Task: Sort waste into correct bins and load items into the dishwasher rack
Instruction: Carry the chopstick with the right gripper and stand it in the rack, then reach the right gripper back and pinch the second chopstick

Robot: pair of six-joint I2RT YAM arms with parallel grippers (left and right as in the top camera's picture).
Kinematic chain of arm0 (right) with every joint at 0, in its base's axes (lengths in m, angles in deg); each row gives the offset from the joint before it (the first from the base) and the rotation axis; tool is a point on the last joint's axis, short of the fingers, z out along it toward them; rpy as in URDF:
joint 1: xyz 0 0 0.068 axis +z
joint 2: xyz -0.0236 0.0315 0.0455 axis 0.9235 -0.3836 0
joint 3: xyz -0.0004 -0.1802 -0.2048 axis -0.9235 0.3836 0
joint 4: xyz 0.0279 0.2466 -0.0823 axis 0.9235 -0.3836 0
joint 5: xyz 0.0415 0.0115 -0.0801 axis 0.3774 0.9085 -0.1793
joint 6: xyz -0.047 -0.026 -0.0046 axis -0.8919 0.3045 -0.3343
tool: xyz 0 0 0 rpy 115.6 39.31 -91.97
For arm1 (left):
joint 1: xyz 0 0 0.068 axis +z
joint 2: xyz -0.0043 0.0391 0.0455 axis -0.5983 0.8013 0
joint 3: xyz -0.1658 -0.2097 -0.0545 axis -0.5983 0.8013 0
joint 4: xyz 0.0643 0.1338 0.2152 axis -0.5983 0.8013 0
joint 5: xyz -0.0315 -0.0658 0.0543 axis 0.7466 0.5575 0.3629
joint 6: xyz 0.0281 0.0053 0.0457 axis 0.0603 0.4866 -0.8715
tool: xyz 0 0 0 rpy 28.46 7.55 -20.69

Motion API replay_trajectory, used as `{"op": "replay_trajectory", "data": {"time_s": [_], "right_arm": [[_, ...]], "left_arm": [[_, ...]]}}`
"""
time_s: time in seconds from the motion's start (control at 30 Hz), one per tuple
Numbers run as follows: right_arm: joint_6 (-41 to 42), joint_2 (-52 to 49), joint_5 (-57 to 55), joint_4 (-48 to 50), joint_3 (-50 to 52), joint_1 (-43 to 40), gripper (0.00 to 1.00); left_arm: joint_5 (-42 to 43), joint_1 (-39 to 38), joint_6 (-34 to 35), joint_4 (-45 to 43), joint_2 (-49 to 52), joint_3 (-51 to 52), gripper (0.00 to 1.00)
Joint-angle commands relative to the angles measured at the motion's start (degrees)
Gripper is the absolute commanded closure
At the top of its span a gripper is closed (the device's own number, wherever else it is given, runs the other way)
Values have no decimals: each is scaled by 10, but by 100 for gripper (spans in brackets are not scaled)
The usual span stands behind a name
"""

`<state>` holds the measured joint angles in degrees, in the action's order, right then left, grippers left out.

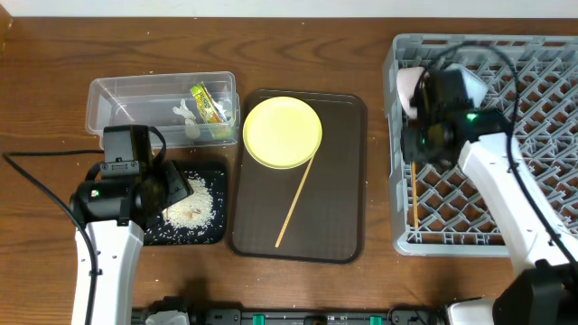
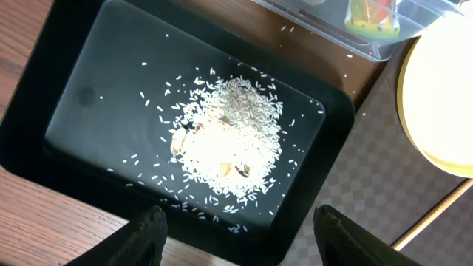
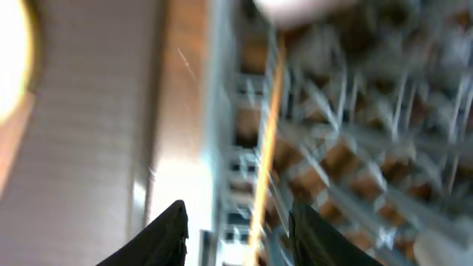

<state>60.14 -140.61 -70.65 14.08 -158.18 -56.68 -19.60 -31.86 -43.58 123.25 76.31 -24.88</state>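
My left gripper (image 1: 172, 188) (image 2: 244, 240) is open and empty above the near edge of the black tray (image 1: 212, 230) (image 2: 89, 81), which holds a pile of whitish rice scraps (image 1: 194, 209) (image 2: 225, 140). The clear tub (image 1: 113, 90) holds the yellow-green wrapper (image 1: 208, 102) (image 2: 369, 15) and a white scrap (image 1: 185, 113). The yellow plate (image 1: 282, 132) (image 2: 443, 96) and one chopstick (image 1: 296, 200) (image 2: 436, 214) lie on the brown serving tray. My right gripper (image 1: 417, 135) (image 3: 236, 236) is open over the left side of the grey rack (image 1: 542, 81) (image 3: 355, 148). A second chopstick (image 1: 415, 206) (image 3: 264, 148) lies in the rack below it.
The brown serving tray (image 1: 343, 181) sits between the black tray and the rack. A white round dish (image 1: 409, 86) stands in the rack's far left corner. The right wrist view is blurred. A black cable (image 1: 36, 181) trails left of my left arm.
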Motion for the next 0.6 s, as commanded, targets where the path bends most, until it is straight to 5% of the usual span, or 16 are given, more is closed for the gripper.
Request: {"op": "replay_trajectory", "data": {"time_s": [0.0,0.57], "right_arm": [[0,14,99,19,-39,27,55],[224,-120,78,51,-34,288,44]], "left_arm": [[-3,3,7,2,1,-5,33],[-3,3,7,2,1,-5,33]]}}
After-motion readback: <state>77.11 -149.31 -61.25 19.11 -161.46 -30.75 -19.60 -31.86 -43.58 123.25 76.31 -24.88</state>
